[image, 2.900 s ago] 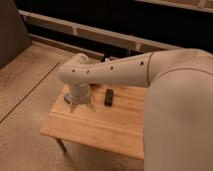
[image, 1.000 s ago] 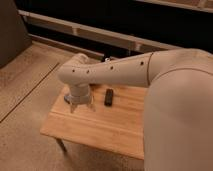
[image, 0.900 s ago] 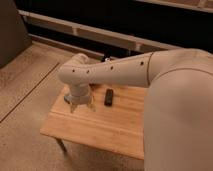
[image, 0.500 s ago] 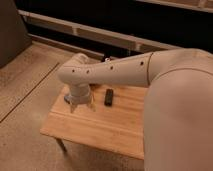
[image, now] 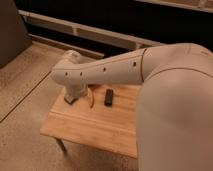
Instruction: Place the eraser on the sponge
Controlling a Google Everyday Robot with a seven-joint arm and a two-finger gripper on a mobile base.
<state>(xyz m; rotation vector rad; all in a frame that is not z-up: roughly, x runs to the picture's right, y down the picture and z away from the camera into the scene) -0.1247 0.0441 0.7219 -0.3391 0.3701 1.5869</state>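
The eraser, a small black oblong block, lies flat on the wooden table near its middle. My gripper points down at the table's far left part, a short way left of the eraser and apart from it. The white arm reaches in from the right and covers the table behind it. A small grey patch shows under the gripper's left side. I cannot tell whether that is the sponge, which is otherwise hidden.
A thin orange curved strip lies between the gripper and the eraser. The small table stands on a speckled floor. A dark wall with a pale rail runs behind it. My white body fills the right side.
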